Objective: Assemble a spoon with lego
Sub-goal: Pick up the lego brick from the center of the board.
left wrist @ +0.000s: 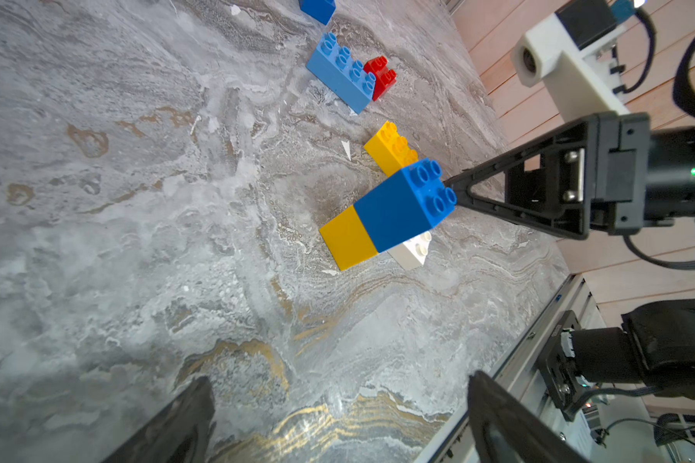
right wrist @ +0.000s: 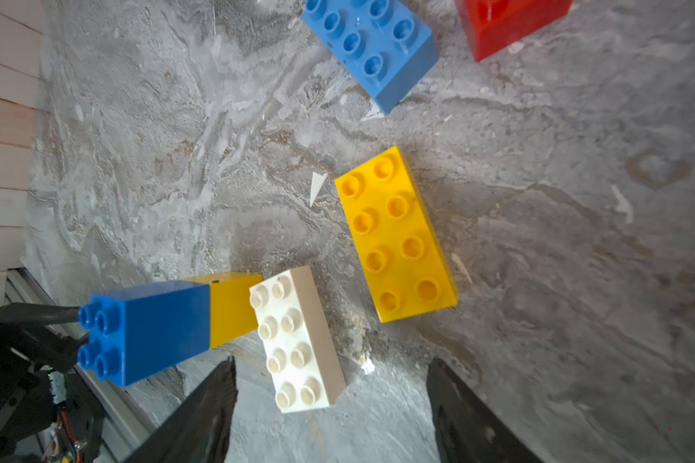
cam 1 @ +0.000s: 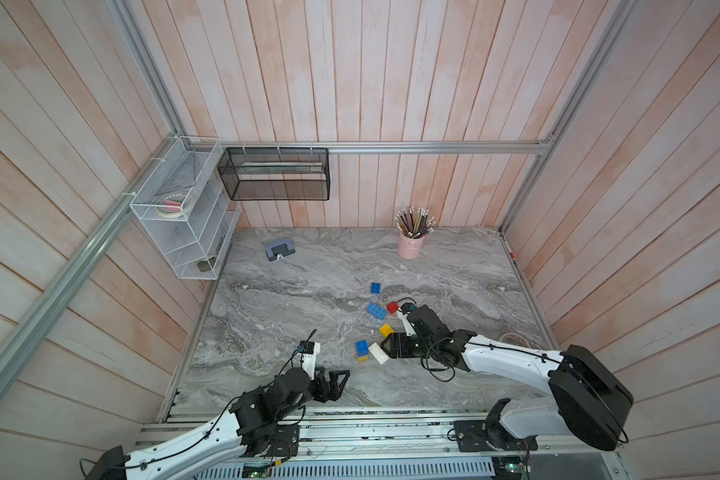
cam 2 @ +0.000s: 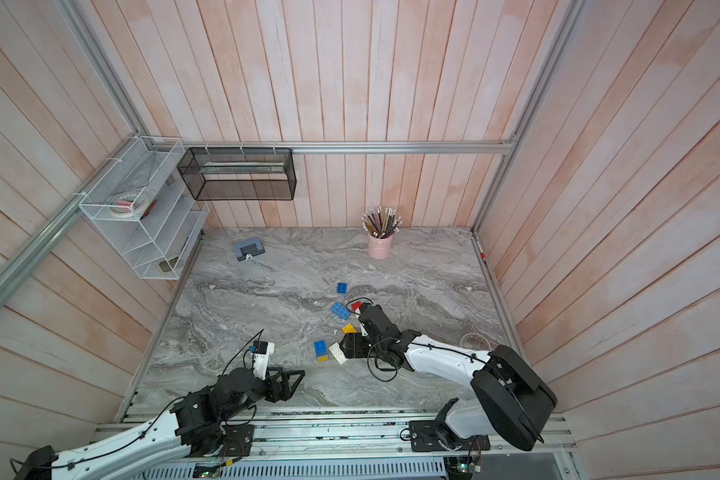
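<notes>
The lego (cam 2: pixel 340 311) is looking like light, rigid, glossy plastic. These are hard bricks that are not going to give under the jaws but may well skid on the marble table (cam 1: pixel 287 324), so I am judging the flat long sides, below the studs, to be the place to pinch. The right gripper (right wrist: pixel 332 362) is hanging spread over the near end of the white oblong brick (right wrist: pixel 297 340), a finger on either side and neither one touching it. The left gripper (cam 1: pixel 341 383) is sitting wide open and empty near the front rail (cam 1: pixel 391 432). The spoon is amounting to only a blue-on-yellow stack (cam 1: pixel 362 350), standing just beside the white brick. Lying loose past it, studs up, are a yellow oblong (right wrist: pixel 396 236), a lighter blue oblong (right wrist: pixel 372 48), a red brick (right wrist: pixel 506 24) and, farthest back, a small blue square (cam 1: pixel 375 287).
</notes>
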You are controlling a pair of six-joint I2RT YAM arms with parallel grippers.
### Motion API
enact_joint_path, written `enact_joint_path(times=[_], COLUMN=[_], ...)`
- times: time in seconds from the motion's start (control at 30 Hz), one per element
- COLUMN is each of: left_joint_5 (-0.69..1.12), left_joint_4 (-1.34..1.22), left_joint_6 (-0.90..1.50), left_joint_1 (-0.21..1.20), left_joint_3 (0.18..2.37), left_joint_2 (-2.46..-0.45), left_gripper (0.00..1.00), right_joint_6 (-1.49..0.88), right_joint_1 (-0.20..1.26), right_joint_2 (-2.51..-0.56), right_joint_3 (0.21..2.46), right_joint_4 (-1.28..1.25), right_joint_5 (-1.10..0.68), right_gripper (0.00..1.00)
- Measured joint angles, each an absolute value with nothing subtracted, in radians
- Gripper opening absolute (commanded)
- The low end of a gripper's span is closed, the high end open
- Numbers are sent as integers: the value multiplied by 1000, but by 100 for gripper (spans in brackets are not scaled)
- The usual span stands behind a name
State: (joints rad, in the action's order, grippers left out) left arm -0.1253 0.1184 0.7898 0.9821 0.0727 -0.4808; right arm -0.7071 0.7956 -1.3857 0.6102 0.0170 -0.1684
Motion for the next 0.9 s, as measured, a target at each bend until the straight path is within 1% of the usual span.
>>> enact_joint_path(times=[0.17, 0.43, 0.7, 0.9], left_joint_5=[-140, -162, -166, -166], left_joint_4=[141, 192, 218, 221], left_joint_6=[774, 752, 744, 743], left_joint_1=[982, 983, 983, 983], left_joint_3=[102, 120, 120, 120], left_joint_2=[-481, -463, -432, -432], left_gripper=[100, 100, 100, 100], right_joint_6=[-734, -731, -674, -642], right_joint_1=[791, 755, 720, 728], right_joint_2=[-1473, -1584, -1730, -1778], right_joint_3=[621, 760, 948, 1015], right_joint_4=[-20, -13, 75, 151], right_joint_5=[-173, -166, -133, -81], right_gripper=[77, 77, 75, 74])
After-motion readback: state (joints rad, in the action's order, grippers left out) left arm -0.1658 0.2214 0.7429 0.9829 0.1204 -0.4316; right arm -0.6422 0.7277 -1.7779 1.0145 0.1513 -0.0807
